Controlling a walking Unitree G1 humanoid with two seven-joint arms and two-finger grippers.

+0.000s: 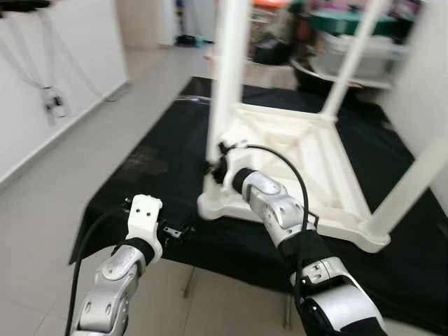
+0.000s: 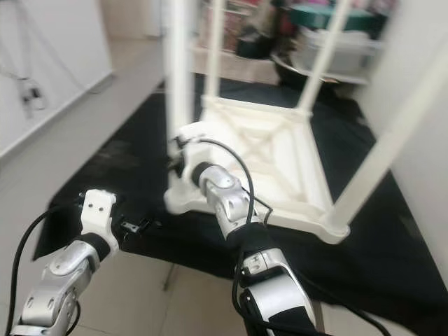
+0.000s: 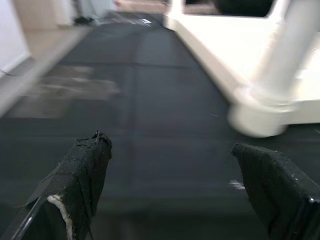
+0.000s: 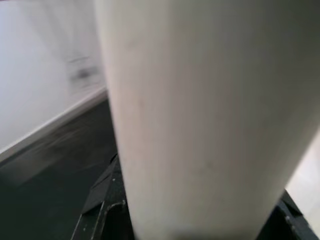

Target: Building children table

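Note:
A white children's table lies upside down on a black-covered work table, with its legs pointing up. My right gripper is at the base of the near-left leg and is shut on it. In the right wrist view that leg stands between the black fingers. My left gripper hovers open over the black cover near the front edge, left of that table corner. Nothing is between its fingers.
The black cover's front edge drops to a grey tiled floor. A white wall with a hanging cable runs along the left. Shelves with bins stand behind the table. Another white wall is at the right.

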